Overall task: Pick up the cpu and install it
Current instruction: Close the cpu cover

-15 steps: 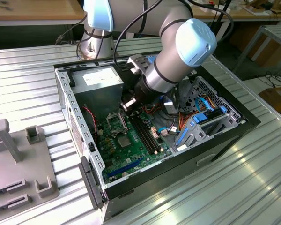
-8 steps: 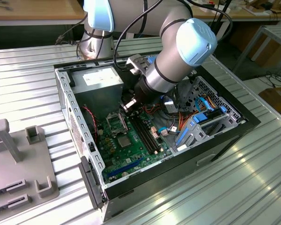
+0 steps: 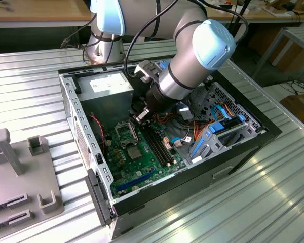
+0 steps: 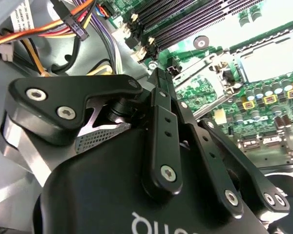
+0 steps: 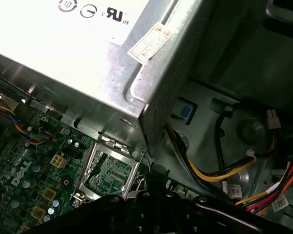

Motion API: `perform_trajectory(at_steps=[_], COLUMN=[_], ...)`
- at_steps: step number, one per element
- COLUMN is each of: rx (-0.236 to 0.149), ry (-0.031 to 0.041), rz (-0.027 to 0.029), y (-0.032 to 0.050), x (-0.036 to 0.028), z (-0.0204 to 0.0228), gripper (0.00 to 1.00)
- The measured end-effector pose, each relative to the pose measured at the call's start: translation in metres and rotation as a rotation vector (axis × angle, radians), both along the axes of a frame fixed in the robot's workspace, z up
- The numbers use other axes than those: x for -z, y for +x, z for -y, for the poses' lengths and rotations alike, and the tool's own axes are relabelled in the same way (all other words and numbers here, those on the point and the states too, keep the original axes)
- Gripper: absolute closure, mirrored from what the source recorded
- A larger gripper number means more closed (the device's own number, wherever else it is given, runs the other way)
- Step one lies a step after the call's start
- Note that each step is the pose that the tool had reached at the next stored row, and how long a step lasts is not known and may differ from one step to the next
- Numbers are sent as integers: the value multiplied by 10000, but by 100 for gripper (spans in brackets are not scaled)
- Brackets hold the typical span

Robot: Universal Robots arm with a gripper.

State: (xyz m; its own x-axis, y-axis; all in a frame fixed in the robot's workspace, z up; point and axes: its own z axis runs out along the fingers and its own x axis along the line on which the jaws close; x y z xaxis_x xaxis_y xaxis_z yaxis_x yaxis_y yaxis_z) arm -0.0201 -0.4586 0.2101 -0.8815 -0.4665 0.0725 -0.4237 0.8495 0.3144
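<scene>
ribbed metal tabletop (image 3: 30, 91) runs under it all. at the exterior view's left i see a grey plastic stand (image 3: 20, 172). next comes the open computer case (image 3: 71, 106) with the green board (image 3: 142, 169) in it. the cpu (image 3: 125, 133) looks to be lying flat in the black square socket, pale in the second wrist view (image 4: 263, 61). my tool (image 3: 142, 115) hangs just beside that socket, its tips (image 4: 158, 73) pinched narrow, holding nothing i can see. coloured wires (image 3: 185, 121) lie further right.
</scene>
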Motion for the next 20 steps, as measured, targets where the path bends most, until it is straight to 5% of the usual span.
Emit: perform_trajectory(at_steps=[7,13,20], rx=[-1,-7,-771], ry=[132,142,142], rz=[56,60,84], y=[0,4,11], x=[31,46,60], z=[-21,-99,-104], gripper=[89,89,89])
